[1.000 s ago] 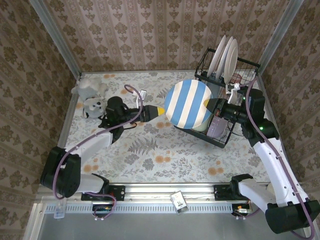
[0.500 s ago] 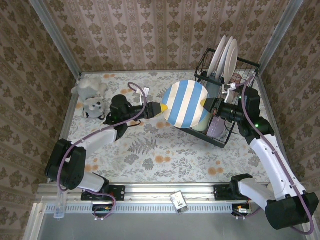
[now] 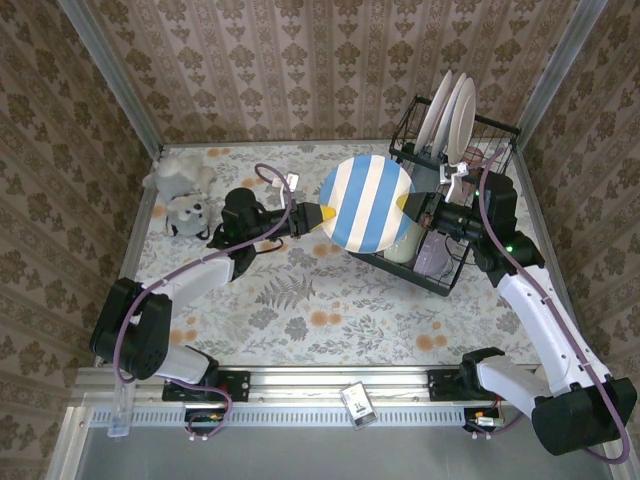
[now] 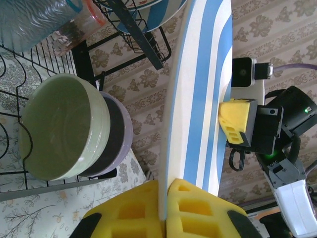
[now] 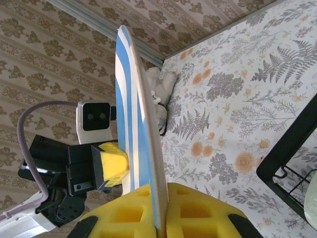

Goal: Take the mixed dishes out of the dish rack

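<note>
A round plate with blue and white stripes (image 3: 366,205) hangs roughly flat over the table, just left of the black wire dish rack (image 3: 400,272). My left gripper (image 3: 322,217) is shut on its left rim (image 4: 165,186). My right gripper (image 3: 408,205) is shut on the opposite rim (image 5: 161,191). Three white plates (image 3: 448,115) stand upright in the rack's back slots. A pale green bowl (image 4: 62,131) and a lavender bowl (image 4: 121,136) lean together in the lower tier. A pink cup (image 4: 81,25) and a bluish cup (image 4: 29,20) sit higher up.
Grey plush toys (image 3: 185,195) lie at the far left of the flowered tablecloth, behind my left arm. The patterned walls close in at the back and sides. The rack fills the far right corner.
My left gripper has closed on the striped plate's left rim. The plate, still held by my right gripper, has shifted slightly left and away from the rack.
</note>
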Tool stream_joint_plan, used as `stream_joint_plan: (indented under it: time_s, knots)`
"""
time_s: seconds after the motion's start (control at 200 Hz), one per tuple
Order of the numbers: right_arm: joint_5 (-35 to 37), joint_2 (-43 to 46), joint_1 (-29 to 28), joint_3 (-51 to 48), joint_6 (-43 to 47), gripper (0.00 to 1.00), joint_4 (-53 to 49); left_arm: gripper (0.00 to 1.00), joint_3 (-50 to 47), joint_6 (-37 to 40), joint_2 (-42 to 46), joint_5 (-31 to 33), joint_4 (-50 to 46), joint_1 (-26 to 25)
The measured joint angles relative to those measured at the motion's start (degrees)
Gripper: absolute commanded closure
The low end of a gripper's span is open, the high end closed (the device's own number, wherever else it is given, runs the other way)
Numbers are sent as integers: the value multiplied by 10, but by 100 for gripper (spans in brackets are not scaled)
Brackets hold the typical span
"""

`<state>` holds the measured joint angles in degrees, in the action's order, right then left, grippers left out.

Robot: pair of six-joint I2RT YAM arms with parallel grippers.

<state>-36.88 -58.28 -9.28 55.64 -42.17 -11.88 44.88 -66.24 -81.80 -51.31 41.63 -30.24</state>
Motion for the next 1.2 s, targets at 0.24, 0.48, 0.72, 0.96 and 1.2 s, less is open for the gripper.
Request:
stream_joint_plan:
  time_s: [0.24,0.48,0.72,0.96,1.2]
  knots:
    - [0,0,-5,0,-2,20,2,100,-5,-3,29,37,-15,-4]
    - [7,21,-11,0,8,0,1,100,-8,3,98,99,-83,23]
    - [17,43,-28,-1,35,0,-8,100,-7,26,163,121,-195,145]
    - [38,68,-30,-15,56,0,-41,100,2,77,136,117,-334,239]
    - [68,86,-30,-39,67,0,-73,100,24,140,56,117,-419,271]
